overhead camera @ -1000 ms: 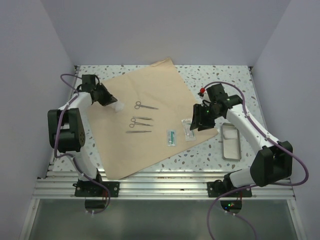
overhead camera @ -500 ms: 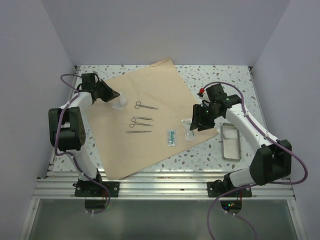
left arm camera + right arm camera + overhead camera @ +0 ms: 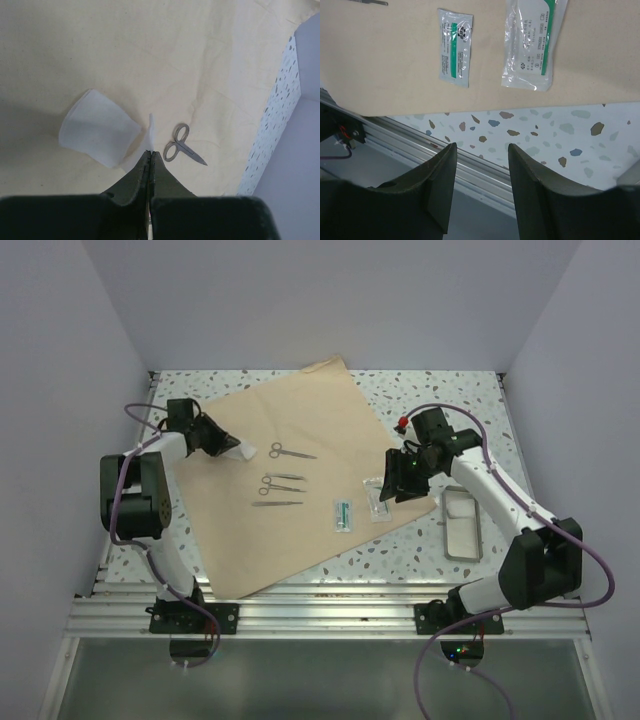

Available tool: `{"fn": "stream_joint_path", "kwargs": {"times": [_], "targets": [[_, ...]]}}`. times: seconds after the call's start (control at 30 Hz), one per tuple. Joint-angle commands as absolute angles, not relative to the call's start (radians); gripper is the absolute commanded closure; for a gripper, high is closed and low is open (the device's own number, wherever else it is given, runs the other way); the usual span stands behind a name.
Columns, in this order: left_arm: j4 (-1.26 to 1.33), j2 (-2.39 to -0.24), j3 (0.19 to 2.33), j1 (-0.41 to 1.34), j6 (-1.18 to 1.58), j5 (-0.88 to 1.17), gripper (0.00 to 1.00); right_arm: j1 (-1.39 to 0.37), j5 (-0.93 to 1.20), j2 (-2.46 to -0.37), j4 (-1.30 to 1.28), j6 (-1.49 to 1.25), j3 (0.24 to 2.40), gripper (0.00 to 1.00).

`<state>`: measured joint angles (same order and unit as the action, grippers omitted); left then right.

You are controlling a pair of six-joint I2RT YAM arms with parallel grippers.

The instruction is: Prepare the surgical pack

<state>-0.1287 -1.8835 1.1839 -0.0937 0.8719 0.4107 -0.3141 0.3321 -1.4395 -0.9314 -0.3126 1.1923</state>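
Note:
The surgical pack is a wide tan wrapping sheet (image 3: 300, 540) lying flat and open on the table, also seen in the left wrist view (image 3: 150, 50). My left gripper (image 3: 228, 442) hovers over its left part, jaws pressed together (image 3: 150, 152) on the thin edge of a white translucent piece (image 3: 97, 130). Small scissors (image 3: 182, 146) lie just beyond it. My right gripper (image 3: 398, 484) stands open over the sheet's right corner, nothing between its fingers (image 3: 481, 150).
On the sheet lie scissors (image 3: 290, 452), two forceps (image 3: 282, 480) and a green-printed packet (image 3: 343, 513). A second clear packet (image 3: 379, 500) lies at the sheet's right edge. A small metal tray (image 3: 461, 523) sits at the right. The table's aluminium front rail (image 3: 470, 165) is below the right gripper.
The left gripper has shifted slightly over the sheet with the white piece still in its jaws. The right arm has not moved.

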Motion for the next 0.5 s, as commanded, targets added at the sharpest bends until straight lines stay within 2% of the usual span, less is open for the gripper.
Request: {"fn": "stream_joint_path", "kwargs": {"times": [0.0, 0.47], "targets": [[-0.101, -1.881, 1.175, -0.115, 0.861, 0.382, 1.00, -0.313, 0.348, -1.447, -0.937, -0.295, 1.207, 0.50], [-0.100, -1.911, 1.190, -0.138, 0.830, 0.351, 1.00, -0.314, 0.348, -1.454, -0.936, -0.293, 1.206, 0.50]]}}
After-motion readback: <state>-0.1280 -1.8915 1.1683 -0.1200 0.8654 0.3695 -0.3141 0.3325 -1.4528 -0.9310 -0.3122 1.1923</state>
